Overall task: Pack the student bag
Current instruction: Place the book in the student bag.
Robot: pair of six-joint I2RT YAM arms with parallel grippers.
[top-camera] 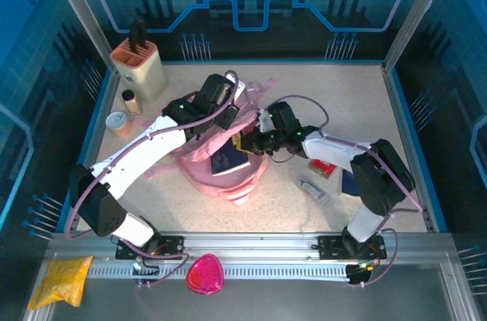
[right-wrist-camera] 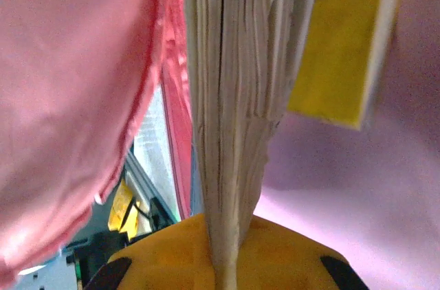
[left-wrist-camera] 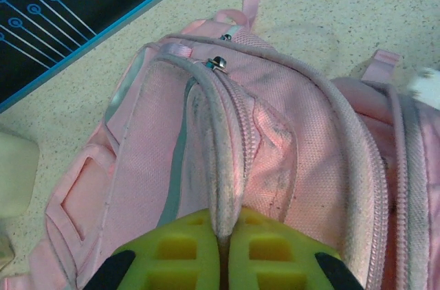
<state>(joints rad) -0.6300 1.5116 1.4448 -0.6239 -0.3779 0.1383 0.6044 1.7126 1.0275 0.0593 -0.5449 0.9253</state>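
The student bag, a large pink fabric backpack, lies in the middle of the table with its mouth pulled open. My left gripper is shut on the bag's grey-pink piped rim, which runs up from between the lime fingers of that left gripper. My right gripper is shut on a book with a dark blue cover, standing in the bag's mouth. In the right wrist view the right gripper pinches the book's white page block between orange fingers, with pink bag fabric on the left.
A knife block, a small bottle and a cup stand at the back left. A red item, a blue book and a grey object lie right of the bag. A magenta pouch and yellow packet rest on the near ledge.
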